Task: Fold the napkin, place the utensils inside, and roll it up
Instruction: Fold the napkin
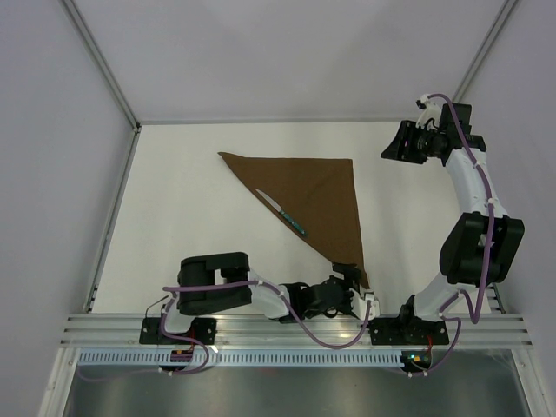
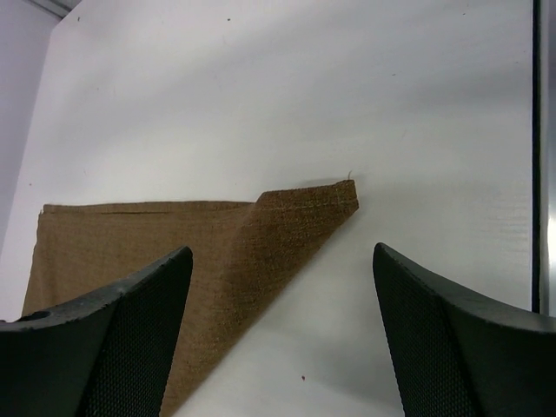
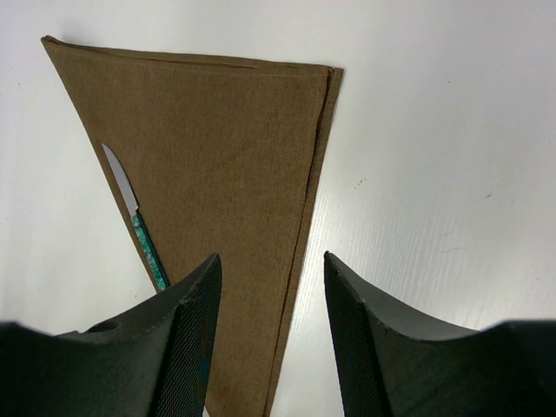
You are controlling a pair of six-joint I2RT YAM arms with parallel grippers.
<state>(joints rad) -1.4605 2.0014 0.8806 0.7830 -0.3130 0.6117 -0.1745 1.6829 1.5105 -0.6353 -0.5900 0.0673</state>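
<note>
On the table (image 1: pixel 191 226) I saw the napkin (image 1: pixel 317 204) folded into a triangle, a knife (image 1: pixel 282 213) along its long edge, and the left gripper spread wide and the right gripper part open, both empty, so I judged the rolling not yet done.

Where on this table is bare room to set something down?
Widest bare table: left of the napkin and knife. Narrower strip: between the napkin's right edge and the right arm. Crowded at the near corner, by the left gripper.

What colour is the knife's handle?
Mottled teal-green, with a whitish blade; the knife shows best in the right wrist view, along the brown napkin's edge.
</note>
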